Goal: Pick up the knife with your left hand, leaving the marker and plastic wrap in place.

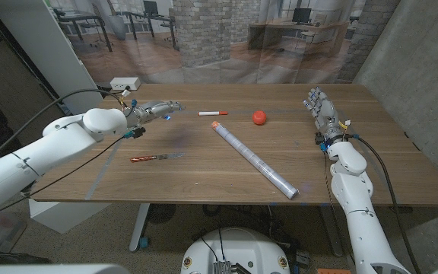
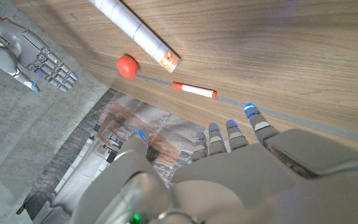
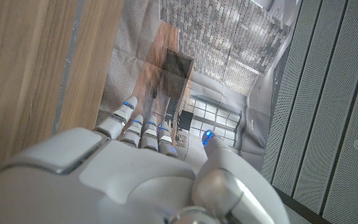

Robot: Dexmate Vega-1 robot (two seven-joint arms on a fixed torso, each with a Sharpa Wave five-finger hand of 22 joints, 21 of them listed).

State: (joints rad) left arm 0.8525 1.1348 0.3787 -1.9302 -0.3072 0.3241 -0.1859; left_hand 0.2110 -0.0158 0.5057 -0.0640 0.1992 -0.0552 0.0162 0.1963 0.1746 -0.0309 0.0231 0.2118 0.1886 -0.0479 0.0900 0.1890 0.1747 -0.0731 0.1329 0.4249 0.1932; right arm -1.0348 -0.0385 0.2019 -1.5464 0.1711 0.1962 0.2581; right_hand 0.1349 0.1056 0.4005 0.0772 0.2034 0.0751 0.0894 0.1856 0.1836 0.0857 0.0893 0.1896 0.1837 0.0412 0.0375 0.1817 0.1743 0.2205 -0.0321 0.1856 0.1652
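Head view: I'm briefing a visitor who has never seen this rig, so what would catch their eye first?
Probably the long plastic wrap roll lying diagonally across the table's middle, with a small red ball and a marker beyond its far end. Next, the two white arms: the left robot hand hovers open at the far left, behind the red-handled knife; the right robot hand waits at the right.

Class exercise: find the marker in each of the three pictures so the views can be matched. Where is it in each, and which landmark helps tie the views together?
Head view: the marker lies at the table's far middle, left of the red ball.
Left wrist view: the marker is at the centre, beyond the left hand, near the ball.
Right wrist view: I cannot find it there.
Shared landmark: the red ball, beside the plastic wrap end.
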